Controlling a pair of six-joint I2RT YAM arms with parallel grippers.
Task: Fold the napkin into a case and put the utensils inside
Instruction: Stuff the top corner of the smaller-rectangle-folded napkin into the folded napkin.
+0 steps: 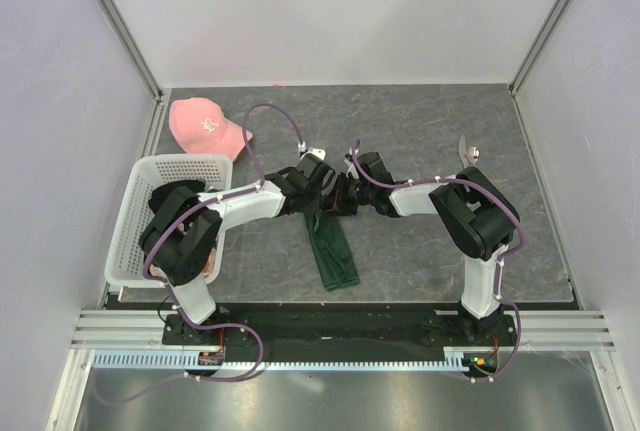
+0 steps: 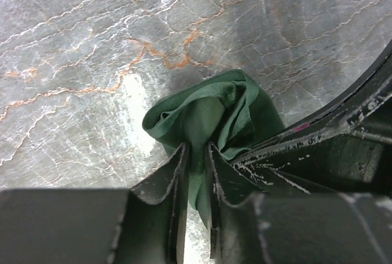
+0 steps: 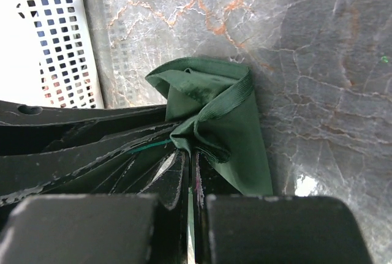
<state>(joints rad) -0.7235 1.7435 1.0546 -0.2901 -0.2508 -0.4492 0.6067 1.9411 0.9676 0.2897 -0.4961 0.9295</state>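
Observation:
The dark green napkin point(image 1: 333, 251) lies as a narrow folded strip in the middle of the table, its far end lifted between both grippers. My left gripper point(image 1: 325, 194) is shut on that end; its wrist view shows cloth point(image 2: 211, 114) pinched between the fingers point(image 2: 168, 178). My right gripper point(image 1: 347, 194) is shut on the same end from the other side, with the cloth point(image 3: 226, 123) bunched at its fingertips point(image 3: 174, 175). The two grippers nearly touch. Two silver utensils lie at the back right; whether one is the spoon, I cannot tell.
A white perforated basket point(image 1: 150, 176) with a black garment stands at the left, partly under my left arm; its wall shows in the right wrist view point(image 3: 55, 37). A pink cap point(image 1: 205, 125) lies behind it. Metal frame posts border the table.

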